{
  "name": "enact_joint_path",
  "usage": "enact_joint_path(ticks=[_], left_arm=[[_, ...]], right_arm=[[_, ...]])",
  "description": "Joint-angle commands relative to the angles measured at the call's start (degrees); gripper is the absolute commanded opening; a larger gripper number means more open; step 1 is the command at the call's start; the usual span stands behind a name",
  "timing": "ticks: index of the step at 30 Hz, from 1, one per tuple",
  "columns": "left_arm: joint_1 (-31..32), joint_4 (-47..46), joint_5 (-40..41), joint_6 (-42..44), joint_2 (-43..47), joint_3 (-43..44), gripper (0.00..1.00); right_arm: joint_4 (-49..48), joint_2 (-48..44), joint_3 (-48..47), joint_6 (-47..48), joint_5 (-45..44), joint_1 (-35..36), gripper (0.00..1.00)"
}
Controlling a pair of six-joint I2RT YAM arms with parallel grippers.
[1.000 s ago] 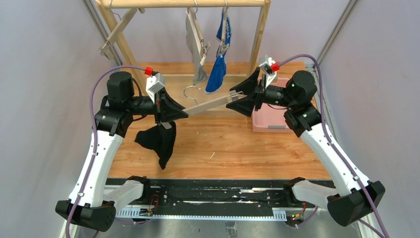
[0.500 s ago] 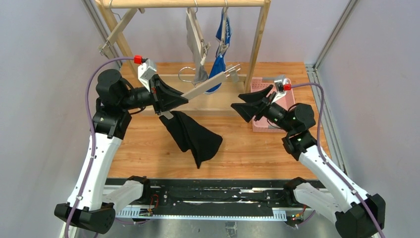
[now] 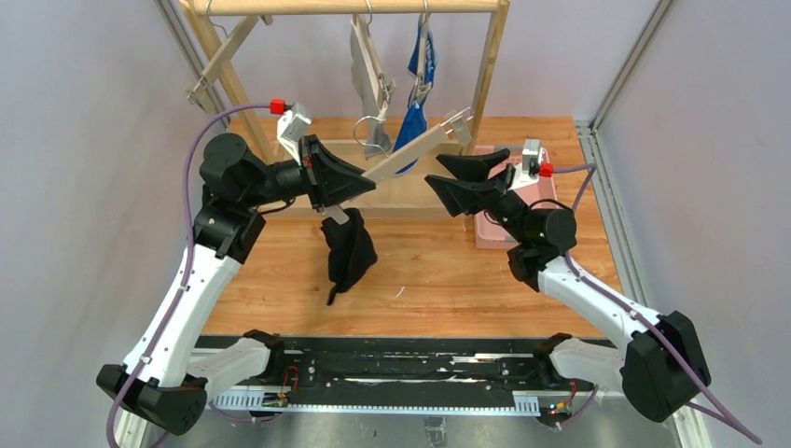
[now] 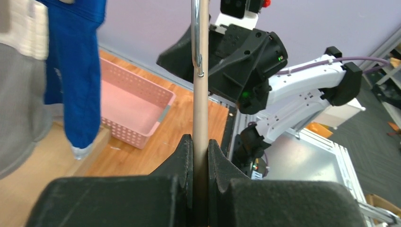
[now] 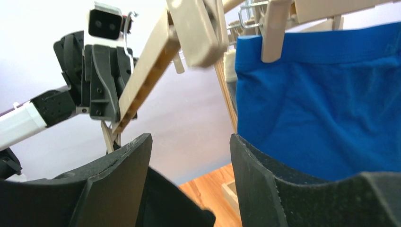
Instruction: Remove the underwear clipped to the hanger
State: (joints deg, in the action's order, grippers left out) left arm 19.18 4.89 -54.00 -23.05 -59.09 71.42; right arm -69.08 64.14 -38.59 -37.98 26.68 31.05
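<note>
A wooden table [image 3: 438, 271] carries a pink basket [image 3: 487, 231] at its right side and a wooden rack [image 3: 486, 84] standing along its far edge

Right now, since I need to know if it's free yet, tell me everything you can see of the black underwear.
The black underwear is soft dark cloth, bunched into a narrow, limp bundle with one tip trailing down. It hangs from the lower clip of the wooden hanger, just under the left gripper, which is shut on the hanger's bar. The upper clip is bare. Whether the tip touches the table cannot be told.
</note>
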Motion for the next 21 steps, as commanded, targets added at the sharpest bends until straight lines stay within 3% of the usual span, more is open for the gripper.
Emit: enact_joint_path(ticks=[1, 21], left_arm=[[3.79, -5.35, 1.81, -3.25, -0.06, -2.04, 0.0], [8.62, -10.26, 5.09, -1.59, -2.45, -3.48, 0.0]], right_arm=[[-9.69, 1.79, -3.19, -0.87, -1.64, 1.41, 0.64], [-13.86, 8.0, -8.53, -4.27, 0.95, 2.69, 0.62]])
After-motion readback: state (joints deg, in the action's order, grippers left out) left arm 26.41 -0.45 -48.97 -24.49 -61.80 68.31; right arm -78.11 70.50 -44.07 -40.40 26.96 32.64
